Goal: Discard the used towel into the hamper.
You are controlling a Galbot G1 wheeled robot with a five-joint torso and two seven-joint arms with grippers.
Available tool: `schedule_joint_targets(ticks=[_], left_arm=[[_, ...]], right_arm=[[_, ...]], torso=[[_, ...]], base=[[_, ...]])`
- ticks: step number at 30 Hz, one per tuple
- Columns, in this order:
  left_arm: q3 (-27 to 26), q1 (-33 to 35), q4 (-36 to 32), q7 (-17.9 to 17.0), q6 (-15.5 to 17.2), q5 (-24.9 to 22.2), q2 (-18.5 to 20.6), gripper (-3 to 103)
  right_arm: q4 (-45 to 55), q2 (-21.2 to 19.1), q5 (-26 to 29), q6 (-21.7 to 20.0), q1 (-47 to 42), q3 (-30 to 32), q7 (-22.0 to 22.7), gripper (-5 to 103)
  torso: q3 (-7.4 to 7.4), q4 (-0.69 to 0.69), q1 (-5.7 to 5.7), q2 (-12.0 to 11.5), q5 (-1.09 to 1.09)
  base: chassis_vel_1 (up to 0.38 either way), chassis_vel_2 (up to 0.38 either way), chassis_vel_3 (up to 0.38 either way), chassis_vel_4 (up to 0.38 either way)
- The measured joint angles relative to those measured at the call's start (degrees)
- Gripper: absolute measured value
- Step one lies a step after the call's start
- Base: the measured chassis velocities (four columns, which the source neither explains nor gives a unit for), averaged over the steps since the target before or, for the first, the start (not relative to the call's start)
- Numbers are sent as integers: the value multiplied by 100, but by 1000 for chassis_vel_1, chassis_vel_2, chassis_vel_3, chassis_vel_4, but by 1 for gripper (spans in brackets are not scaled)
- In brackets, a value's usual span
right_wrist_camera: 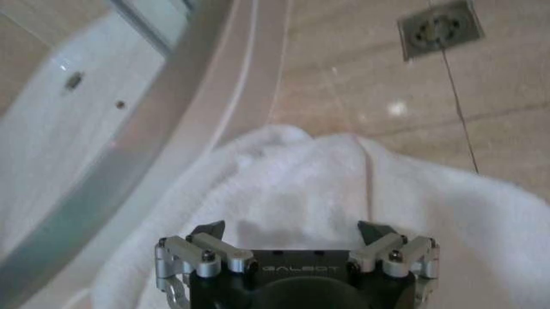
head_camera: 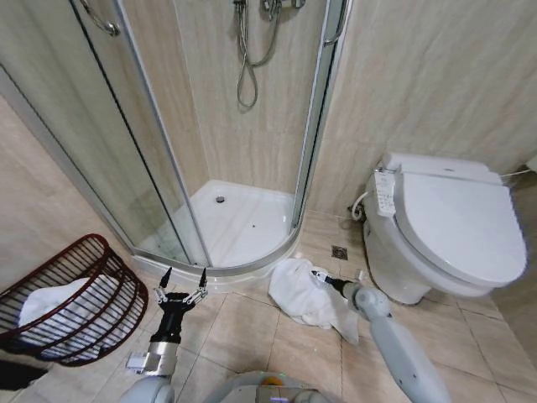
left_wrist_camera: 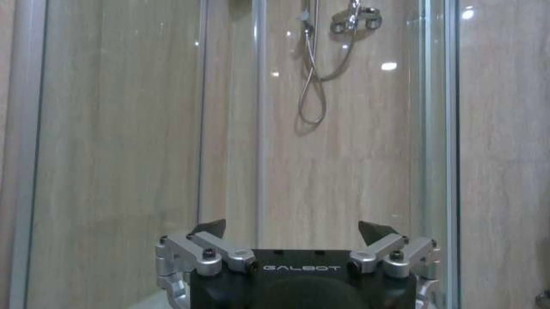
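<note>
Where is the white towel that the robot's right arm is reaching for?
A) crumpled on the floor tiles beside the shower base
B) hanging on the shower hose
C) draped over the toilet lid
A: the towel lies crumpled on the floor beside the shower base, with the right gripper just above it, jaws open.

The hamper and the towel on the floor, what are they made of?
The hamper looks like dark reddish-brown metal wire, going by its thin open bars and rings, though coated wire or cane cannot be ruled out. The towel on the floor looks like soft white terry cloth: it lies crumpled in folds, and its surface looks fuzzy under the right gripper, which is open above it.
</note>
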Motion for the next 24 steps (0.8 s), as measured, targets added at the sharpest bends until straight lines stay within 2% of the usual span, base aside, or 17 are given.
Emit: schedule_joint_targets(ticks=[6,16,24], left_arm=[[30,47,-26,-6,-19,100,-115,100],[86,5,-98,-73,-6,217,-162,100],[80,1,-148,-94,-2,231,-180,100]], right_arm=[[-404,-6,-74,-165,63,39,-338,100],[-1224,-22,-517,157,337,40,-866,100],[-1476,-8,-703,322,491,4,-1246,100]], torso=[[0,-1,0,0,-1],[0,-1,0,0,-1],[0,-1,0,0,-1]], base=[[0,0,0,0],[0,0,0,0],[0,0,0,0]])
